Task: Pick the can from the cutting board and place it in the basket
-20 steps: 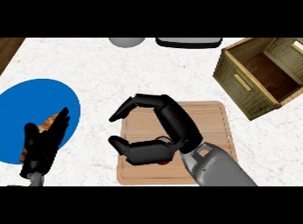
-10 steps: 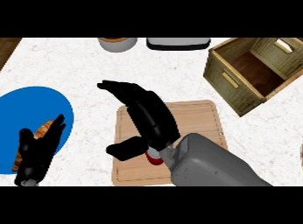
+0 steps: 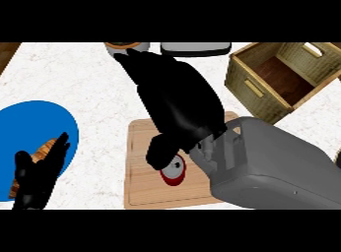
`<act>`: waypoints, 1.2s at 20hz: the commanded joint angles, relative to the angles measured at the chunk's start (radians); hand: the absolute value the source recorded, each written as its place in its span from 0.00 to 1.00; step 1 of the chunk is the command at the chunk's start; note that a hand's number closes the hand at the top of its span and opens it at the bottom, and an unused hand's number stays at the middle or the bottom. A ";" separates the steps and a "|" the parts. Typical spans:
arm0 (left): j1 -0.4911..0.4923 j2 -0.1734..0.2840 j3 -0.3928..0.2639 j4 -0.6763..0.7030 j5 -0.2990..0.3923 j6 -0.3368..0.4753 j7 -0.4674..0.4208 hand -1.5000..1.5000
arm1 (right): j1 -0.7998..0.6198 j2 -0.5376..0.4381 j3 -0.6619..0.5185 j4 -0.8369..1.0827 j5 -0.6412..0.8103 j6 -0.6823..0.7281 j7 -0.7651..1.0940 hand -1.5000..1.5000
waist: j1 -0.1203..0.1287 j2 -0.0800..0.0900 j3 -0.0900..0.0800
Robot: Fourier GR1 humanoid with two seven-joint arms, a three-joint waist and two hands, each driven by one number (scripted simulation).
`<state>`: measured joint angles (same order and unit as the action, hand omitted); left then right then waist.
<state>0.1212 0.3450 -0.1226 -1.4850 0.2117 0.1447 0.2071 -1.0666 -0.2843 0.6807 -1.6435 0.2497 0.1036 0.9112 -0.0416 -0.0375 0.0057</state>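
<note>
Right forearm (image 3: 283, 167): boxy grey shell, smooth, rounded edges, with lighter grey ribbed segments at the wrist. Right hand (image 3: 177, 101): matte black, broad back, thick fingers and thumb. Left hand (image 3: 39, 174): same matte black, slim tapered fingers. No markings seen.

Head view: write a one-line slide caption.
Right hand over the red can on the cutting board; basket waits.

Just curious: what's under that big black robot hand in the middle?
A red and white can peeks out below the right robot hand, on the wooden cutting board. The rest of it is hidden.
</note>
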 commanded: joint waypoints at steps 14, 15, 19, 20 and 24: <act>0.050 -0.011 -0.010 0.013 0.003 -0.010 0.060 0.50 | -0.187 -0.252 -0.112 -0.128 -0.609 0.411 0.363 0.00 | 0.018 0.023 -0.008; 0.018 -0.032 -0.012 0.105 -0.010 -0.018 0.006 0.50 | -0.180 -0.237 -0.082 -0.153 -0.610 0.374 0.382 0.00 | 0.002 0.025 -0.009; 0.042 -0.022 -0.016 0.035 -0.004 -0.016 0.063 0.50 | -0.139 -0.274 -0.063 -0.199 -0.630 0.313 0.385 0.00 | 0.017 0.026 -0.007; 0.049 -0.041 -0.026 0.065 -0.016 -0.017 0.024 0.50 | -0.130 -0.256 -0.049 -0.183 -0.598 0.284 0.362 0.00 | 0.024 0.030 -0.007; 0.069 -0.023 -0.009 0.061 -0.012 -0.035 0.017 0.50 | -0.059 -0.288 -0.034 -0.246 -0.573 0.249 0.340 0.00 | 0.026 0.030 -0.006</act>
<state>0.1137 0.3322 -0.1122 -1.4936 0.2052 0.1200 0.2051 -1.1638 -0.5556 0.6436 -1.8356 -0.3238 0.3652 1.1122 -0.0227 -0.0169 0.0104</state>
